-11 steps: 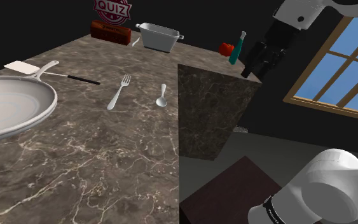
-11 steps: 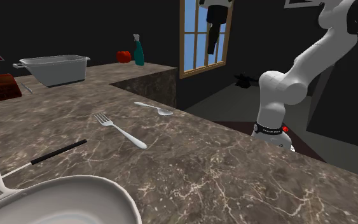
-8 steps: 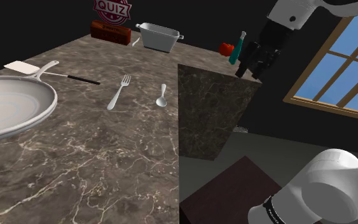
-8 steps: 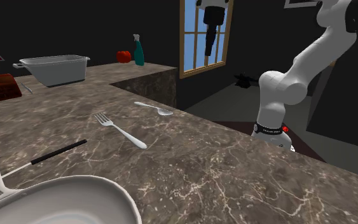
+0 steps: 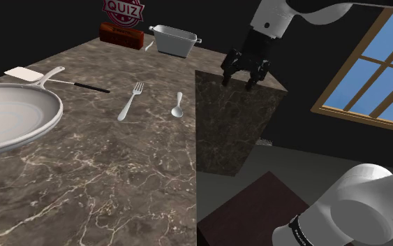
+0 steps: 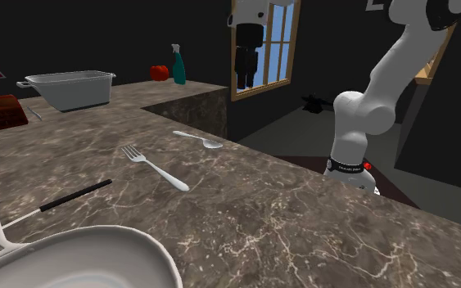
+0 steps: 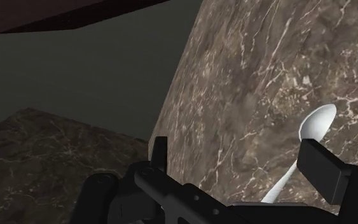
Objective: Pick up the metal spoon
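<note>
The grey tub [image 5: 174, 40] on the counter [image 5: 118, 168] hides its inside. The tool [image 5: 238, 82] hangs released, and the wrist view shows the spoon [image 7: 317, 124] beyond one finger.

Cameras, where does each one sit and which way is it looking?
Shoulder view: beside the stand, looking down over the counter; the arm and gripper show.
Second exterior view: low over the counter, facing across it at the arm.
Wrist view: on the hand, looking down past open fingers at the counter's edge.
All three share the spoon.
</note>
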You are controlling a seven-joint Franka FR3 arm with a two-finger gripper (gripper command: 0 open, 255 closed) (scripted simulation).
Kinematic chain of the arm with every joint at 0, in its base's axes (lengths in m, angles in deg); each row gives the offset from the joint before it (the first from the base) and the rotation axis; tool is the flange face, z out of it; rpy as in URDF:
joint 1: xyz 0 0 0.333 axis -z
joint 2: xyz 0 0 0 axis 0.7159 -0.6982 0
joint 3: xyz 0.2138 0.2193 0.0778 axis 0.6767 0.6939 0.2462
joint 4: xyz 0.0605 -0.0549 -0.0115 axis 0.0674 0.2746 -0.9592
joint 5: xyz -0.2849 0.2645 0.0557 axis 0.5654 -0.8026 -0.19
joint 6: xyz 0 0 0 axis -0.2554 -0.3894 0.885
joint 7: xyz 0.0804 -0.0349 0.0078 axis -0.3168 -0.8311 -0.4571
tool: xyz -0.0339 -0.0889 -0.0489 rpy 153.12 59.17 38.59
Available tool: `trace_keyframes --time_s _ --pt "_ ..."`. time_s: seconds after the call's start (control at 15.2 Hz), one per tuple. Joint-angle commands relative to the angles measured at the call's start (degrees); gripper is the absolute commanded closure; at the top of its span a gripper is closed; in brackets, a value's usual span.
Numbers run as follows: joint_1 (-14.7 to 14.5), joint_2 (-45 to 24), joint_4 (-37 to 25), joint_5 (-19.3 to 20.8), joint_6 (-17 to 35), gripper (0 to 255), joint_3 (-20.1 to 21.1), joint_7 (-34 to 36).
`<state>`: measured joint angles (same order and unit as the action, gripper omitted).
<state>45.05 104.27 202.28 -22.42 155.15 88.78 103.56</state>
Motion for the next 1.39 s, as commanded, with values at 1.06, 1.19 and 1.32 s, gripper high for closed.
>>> trace_keyframes --time_s 1.06,1.19,1.32 --pt "-0.2 -32.6 -20.0 -2.5 9.9 0 6.0 23.4" --pt "-0.3 -32.9 -18.8 -2.6 11.3 0 6.1 23.2" --pt "-0.3 -33.2 -17.7 -2.6 12.8 0 6.1 23.0"
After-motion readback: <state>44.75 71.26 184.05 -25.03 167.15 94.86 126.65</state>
